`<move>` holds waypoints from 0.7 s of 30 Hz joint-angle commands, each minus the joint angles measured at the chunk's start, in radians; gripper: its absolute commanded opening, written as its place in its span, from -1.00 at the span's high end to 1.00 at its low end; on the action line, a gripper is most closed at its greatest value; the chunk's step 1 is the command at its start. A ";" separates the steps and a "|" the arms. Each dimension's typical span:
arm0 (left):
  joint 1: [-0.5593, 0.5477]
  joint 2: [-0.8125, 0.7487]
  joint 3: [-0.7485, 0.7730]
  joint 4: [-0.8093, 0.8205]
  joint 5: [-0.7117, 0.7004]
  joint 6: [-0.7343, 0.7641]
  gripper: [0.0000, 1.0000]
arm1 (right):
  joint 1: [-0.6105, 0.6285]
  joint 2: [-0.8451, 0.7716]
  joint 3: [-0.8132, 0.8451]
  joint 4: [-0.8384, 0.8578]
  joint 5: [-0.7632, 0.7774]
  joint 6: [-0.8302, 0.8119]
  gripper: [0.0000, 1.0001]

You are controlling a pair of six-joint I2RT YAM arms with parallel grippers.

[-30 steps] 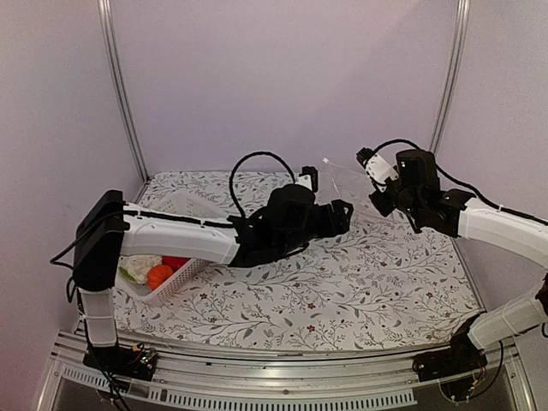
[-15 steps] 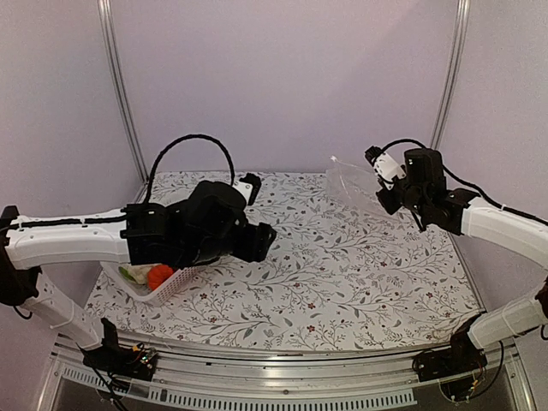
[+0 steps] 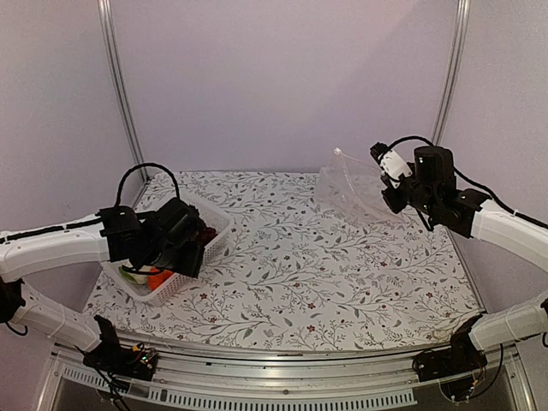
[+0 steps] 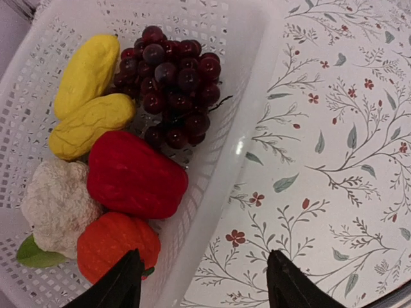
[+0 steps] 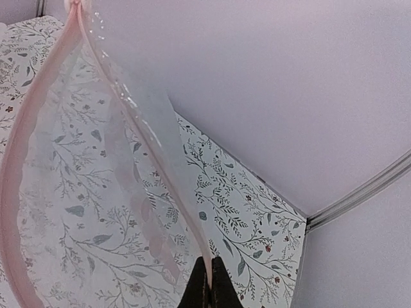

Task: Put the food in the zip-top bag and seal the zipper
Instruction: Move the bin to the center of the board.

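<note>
Zip-top bag (image 3: 355,188) hangs in the air over the table's (image 3: 342,282) far-right corner, mouth gaping toward the left side. Presumably it is held like that so food can drop in without a second hand on it. Right gripper (image 5: 207,282) has its jaws pressed together on the bag's top edge, right at the zipper (image 5: 26,128). Pink strip loops open, unsealed. Can't tell from the wrist view whether it nips one lip or the seam end where both meet. Probably one lip.

Food sits in the white lattice basket (image 4: 250,96) at the table's left edge, toward the near-left corner, well apart from the bag. None is visible in the bag.

Left gripper (image 4: 202,282) hovers over the basket's near end, jaws apart, nothing between them except the basket rim running through the gap. Orange piece (image 4: 115,240) lies just beside the left finger, inside the basket. Red pepper (image 4: 135,173) touches it further in, cauliflower (image 4: 58,205) sits beside both, and the yellow pieces (image 4: 87,77) and grape bunch (image 4: 173,83) are at the far end.

Judgement: pick step, likely orange or red first. Jaws need shifting off the rim.
</note>
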 commanded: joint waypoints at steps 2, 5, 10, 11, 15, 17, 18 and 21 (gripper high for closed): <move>0.110 0.016 -0.065 -0.006 0.015 0.049 -0.29 | -0.003 -0.019 -0.019 -0.035 -0.022 0.001 1.00; 0.142 0.032 -0.082 0.043 0.068 0.079 -0.14 | -0.003 -0.019 -0.023 -0.036 -0.023 0.004 1.00; 0.149 0.112 -0.062 0.061 0.087 0.094 0.23 | -0.003 -0.017 -0.035 -0.032 -0.024 -0.003 1.00; 0.149 0.130 -0.053 0.064 0.095 0.099 0.30 | -0.003 -0.015 -0.037 -0.029 -0.024 -0.005 1.00; 0.148 0.198 -0.008 0.072 0.129 0.102 0.58 | -0.003 -0.010 -0.037 -0.027 -0.028 -0.004 1.00; 0.144 0.228 0.020 0.075 0.144 0.090 0.70 | -0.003 -0.007 -0.037 -0.025 -0.029 -0.002 1.00; 0.137 0.241 0.039 0.075 0.149 0.077 0.72 | -0.003 -0.009 -0.037 -0.025 -0.029 -0.002 1.00; 0.096 0.276 0.101 0.094 0.154 0.018 0.83 | -0.003 -0.010 -0.037 -0.025 -0.020 -0.006 1.00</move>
